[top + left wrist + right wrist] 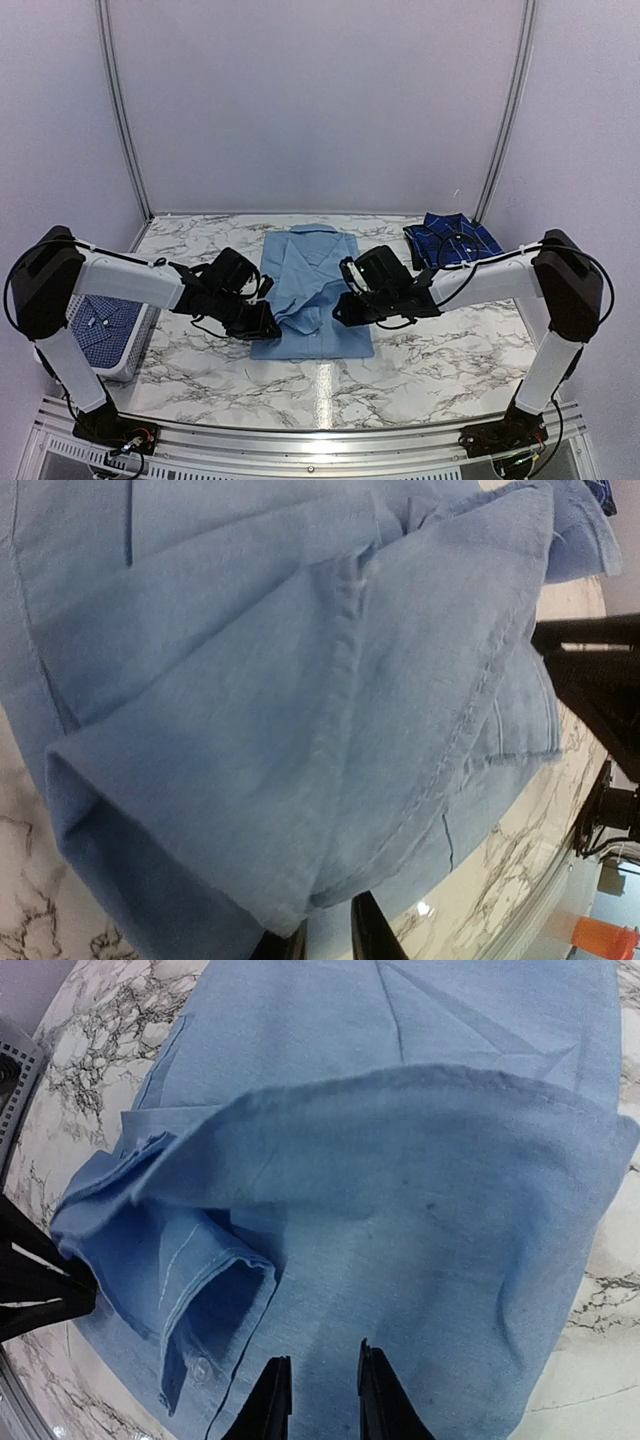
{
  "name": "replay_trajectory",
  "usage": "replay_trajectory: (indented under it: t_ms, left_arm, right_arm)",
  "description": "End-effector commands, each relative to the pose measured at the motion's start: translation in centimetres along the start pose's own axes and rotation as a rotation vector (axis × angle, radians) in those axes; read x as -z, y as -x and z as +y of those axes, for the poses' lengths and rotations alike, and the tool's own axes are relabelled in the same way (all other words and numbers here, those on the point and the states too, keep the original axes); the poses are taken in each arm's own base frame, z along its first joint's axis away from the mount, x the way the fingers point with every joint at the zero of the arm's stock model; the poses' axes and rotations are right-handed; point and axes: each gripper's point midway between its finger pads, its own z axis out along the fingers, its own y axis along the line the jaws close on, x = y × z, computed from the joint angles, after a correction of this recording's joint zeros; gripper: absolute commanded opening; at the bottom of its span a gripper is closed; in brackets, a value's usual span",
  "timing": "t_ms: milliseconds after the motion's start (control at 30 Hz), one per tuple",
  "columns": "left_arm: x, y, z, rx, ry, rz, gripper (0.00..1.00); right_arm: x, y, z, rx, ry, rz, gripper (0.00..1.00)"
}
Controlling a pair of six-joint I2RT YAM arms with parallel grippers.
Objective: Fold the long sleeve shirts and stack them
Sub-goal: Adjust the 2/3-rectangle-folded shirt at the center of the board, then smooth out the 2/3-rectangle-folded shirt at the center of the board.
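The plain light blue shirt (pixel 318 262) lies collar-away in the middle of the marble table, its sleeves folded in. My left gripper (pixel 266 322) is at its lower left edge and my right gripper (pixel 342 308) at its lower right edge. In the left wrist view the fingers stand close together on a raised fold of the shirt (pixel 300 680), gripper (pixel 328 920) part open. In the right wrist view the fingers stand apart over the cloth (pixel 450 1210) beside a buttoned cuff (pixel 200 1365). A folded navy plaid shirt (pixel 452 240) lies at the back right. A blue-and-white check shirt (pixel 105 322) lies in a basket.
The white basket (pixel 140 350) stands at the table's left edge under my left arm. White frame poles and grey walls close in the back and sides. The table's metal front rail (pixel 320 440) runs between the two arm bases.
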Motion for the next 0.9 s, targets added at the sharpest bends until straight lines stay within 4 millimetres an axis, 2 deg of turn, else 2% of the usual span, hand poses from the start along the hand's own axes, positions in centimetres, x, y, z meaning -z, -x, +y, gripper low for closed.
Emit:
replay_trajectory:
  t_ms: [0, 200, 300, 433, 533, 700, 767, 867]
  left_arm:
    - [-0.4, 4.0, 0.3, -0.027, 0.103, -0.075, 0.18]
    - [-0.7, 9.8, 3.0, 0.085, 0.17, -0.181, 0.23]
    - [-1.0, 12.2, 3.6, 0.107, 0.168, -0.208, 0.28]
    - [-1.2, 13.8, 4.0, 0.106, 0.172, -0.228, 0.31]
    - [-1.0, 13.5, 4.5, 0.119, 0.168, -0.218, 0.31]
    - [1.2, 12.5, 4.2, 0.091, 0.164, -0.238, 0.31]
    - [2.2, 12.1, 3.8, 0.073, 0.158, -0.248, 0.31]
    - [3.1, 11.6, 3.0, 0.048, 0.132, -0.254, 0.31]
  right_arm:
    - [0.0, 1.8, 1.1, 0.023, 0.004, -0.041, 0.2]
    - [-0.6, 2.6, 0.8, 0.033, -0.028, -0.052, 0.2]
    - [-1.2, 3.4, -0.2, 0.029, -0.07, -0.063, 0.2]
    - [-1.9, 4.3, -2.6, -0.008, -0.116, -0.069, 0.21]
    - [-2.8, 4.3, -5.2, -0.051, -0.144, -0.049, 0.21]
    - [-3.4, 3.7, -9.4, -0.124, -0.19, -0.015, 0.21]
    - [-3.3, 3.7, -9.2, -0.145, -0.151, -0.002, 0.21]
    - [-2.6, 4.6, -8.4, -0.147, -0.125, -0.024, 0.21]
